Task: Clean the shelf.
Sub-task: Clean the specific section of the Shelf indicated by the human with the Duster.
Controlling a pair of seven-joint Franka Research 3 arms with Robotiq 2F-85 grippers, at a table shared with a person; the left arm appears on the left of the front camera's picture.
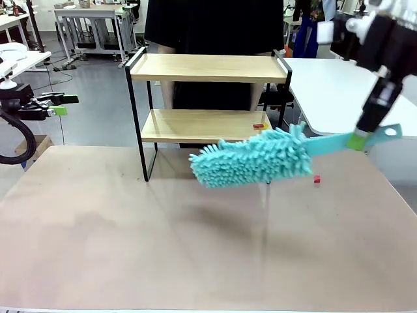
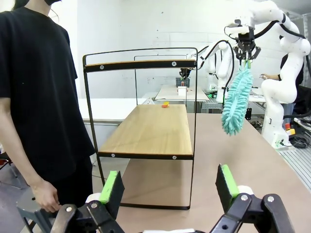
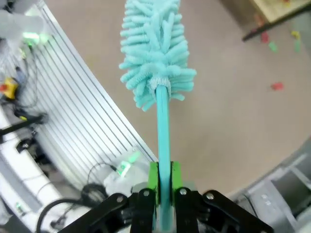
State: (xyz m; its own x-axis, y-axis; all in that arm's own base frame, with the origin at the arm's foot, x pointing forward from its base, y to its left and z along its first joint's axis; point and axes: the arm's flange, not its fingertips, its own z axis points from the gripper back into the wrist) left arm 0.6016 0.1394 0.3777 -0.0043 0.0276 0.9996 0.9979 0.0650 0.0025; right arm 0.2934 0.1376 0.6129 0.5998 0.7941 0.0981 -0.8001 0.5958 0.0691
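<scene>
The shelf (image 1: 207, 68) stands at the table's far middle, two pale wooden boards in a black frame; the left wrist view sees it end-on (image 2: 146, 130). My right gripper (image 1: 358, 140) is shut on the flat handle of a teal fluffy duster (image 1: 251, 160). The duster's head hangs in the air in front of the shelf's lower right corner. The right wrist view looks down the duster (image 3: 155, 53) from the gripper (image 3: 164, 180). Small red and yellow bits (image 1: 259, 126) lie on the lower board. My left gripper (image 1: 57, 104) is open off the table's left side, its pads (image 2: 112, 187) wide apart.
A person in black (image 2: 39, 97) stands behind the shelf, one hand (image 2: 44, 194) low. A red bit (image 1: 317, 178) lies on the brown table (image 1: 195, 248) right of the shelf. More coloured bits (image 3: 277, 86) lie near the shelf's foot. A white table (image 1: 339, 85) stands at the back right.
</scene>
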